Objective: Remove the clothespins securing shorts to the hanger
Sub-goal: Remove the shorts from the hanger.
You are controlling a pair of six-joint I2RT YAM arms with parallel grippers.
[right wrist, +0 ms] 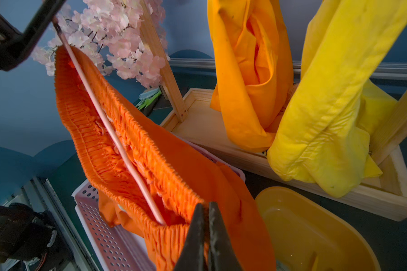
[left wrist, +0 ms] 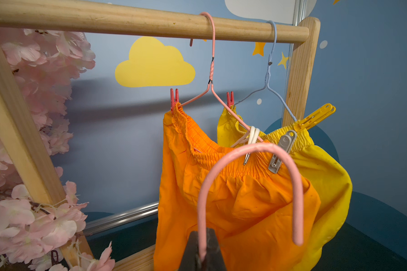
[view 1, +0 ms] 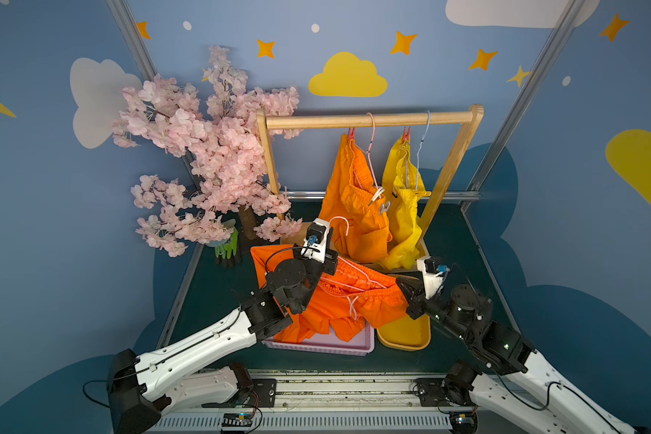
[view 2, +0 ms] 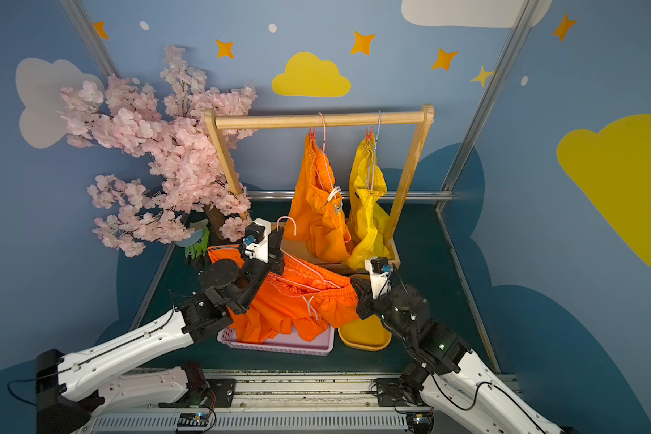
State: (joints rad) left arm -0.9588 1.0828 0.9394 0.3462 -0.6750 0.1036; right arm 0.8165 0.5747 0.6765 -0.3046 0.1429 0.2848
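The left claw (left wrist: 203, 244) pinches the neck of a pink hanger (left wrist: 256, 147). Its orange shorts (view 1: 376, 304) sag over the basket (view 1: 316, 347) to the right claw (right wrist: 206, 208), clamped on the waistband. At one o'clock, pegs (left wrist: 174, 98) pin the hung shorts (left wrist: 233, 199) below the rail (left wrist: 127, 21).

Shorts (view 1: 354, 297) above basket (view 1: 335, 347), tray (view 1: 403, 334) to its right

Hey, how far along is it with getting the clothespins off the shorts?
Done: one hanger is off the rail, and no pins show on its shorts over the basket. In hand: the left gripper clamps that hanger, the right gripper their waistband. Left: a red pin and grey pin on the hung orange pair, another red pin and yellow pin on the yellow pair.
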